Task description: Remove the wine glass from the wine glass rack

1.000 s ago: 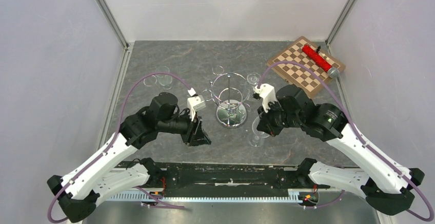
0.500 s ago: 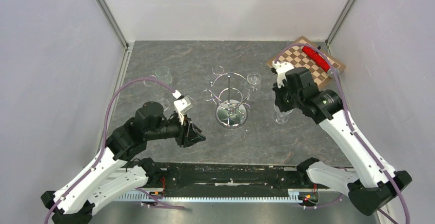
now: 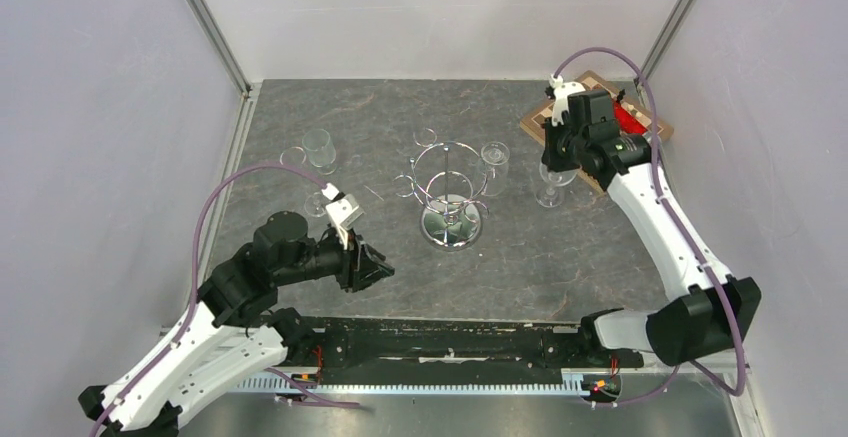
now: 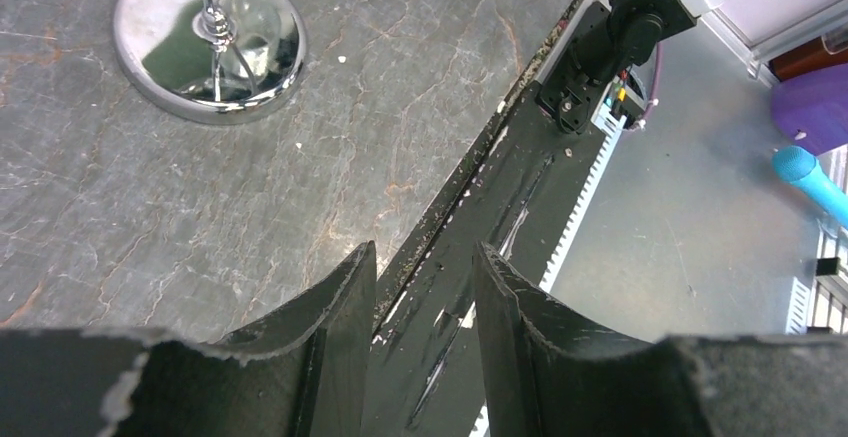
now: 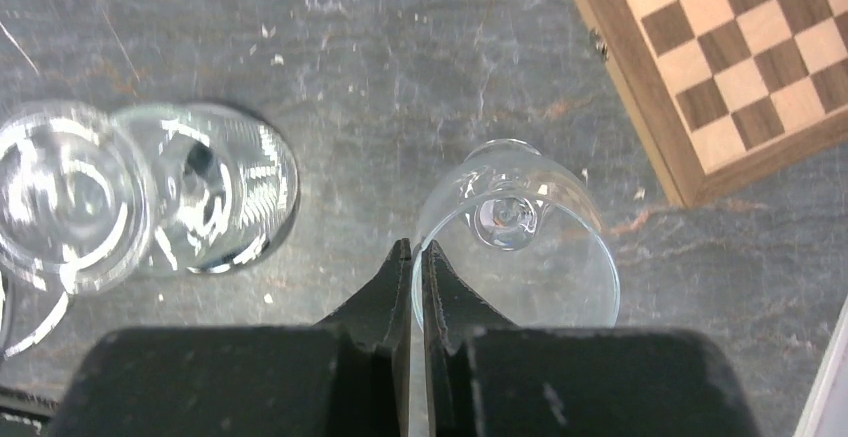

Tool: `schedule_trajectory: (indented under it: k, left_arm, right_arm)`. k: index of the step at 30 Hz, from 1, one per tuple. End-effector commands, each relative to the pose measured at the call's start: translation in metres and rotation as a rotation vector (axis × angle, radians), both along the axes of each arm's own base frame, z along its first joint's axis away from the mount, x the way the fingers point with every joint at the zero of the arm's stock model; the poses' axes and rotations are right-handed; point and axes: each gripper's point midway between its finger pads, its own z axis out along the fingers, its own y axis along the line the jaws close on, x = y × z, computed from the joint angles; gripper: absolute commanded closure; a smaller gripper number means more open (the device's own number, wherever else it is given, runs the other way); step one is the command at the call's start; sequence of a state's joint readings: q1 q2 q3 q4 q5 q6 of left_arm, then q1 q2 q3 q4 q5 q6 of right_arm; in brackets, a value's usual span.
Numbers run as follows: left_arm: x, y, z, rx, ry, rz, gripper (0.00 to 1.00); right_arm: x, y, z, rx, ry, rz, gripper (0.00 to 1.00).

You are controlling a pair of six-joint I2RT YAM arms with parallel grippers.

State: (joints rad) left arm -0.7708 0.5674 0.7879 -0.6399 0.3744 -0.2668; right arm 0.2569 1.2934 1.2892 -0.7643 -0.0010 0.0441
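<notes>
**A:** Where is the glass?

**B:** Off the rack (image 3: pixel 448 197). My right hand (image 5: pixel 412 249) is clamped on the rim of the glass (image 5: pixel 520 257), with one finger inside the bowl and one outside, as far as I can see. The glass is upright, foot down, between the rack and the chessboard (image 5: pixel 740 47), clear of the wire ring.

**A:** Is it down on the table (image 3: pixel 380 117)?

**B:** I can't tell whether the foot touches. I take this to be the setting-down step.

**A:** What does the next move need?

**B:** I should lower it straight until the foot sits flat. Then I part the fingers just enough to free the rim and rise without dragging the bowl over. Thin glass pinched at its edge would tip easily.

**A:** And your left hand (image 4: pixel 425 257)?

**B:** Its fingers are apart and hold nothing. It is over the table's near edge, well apart from the rack.
</notes>
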Motion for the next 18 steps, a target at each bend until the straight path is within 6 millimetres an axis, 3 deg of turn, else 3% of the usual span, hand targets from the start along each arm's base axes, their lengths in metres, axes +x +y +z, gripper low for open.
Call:
schedule_trajectory:
  k: [1, 9, 18]
  left_arm:
    - [0.004, 0.003, 0.009, -0.055, -0.009, 0.062, 0.54]
    - [0.009, 0.007, 0.005, -0.050, -0.017, 0.102, 0.53]
    - [0.013, 0.013, 0.004, -0.049, -0.039, 0.142, 0.52]
  right_arm:
    - [0.048, 0.007, 0.051, 0.081, -0.177, -0.010, 1.00]
    - [0.088, 0.008, 0.040, 0.083, -0.166, -0.044, 1.00]
    - [0.111, 0.011, 0.021, 0.107, -0.114, -0.024, 1.00]
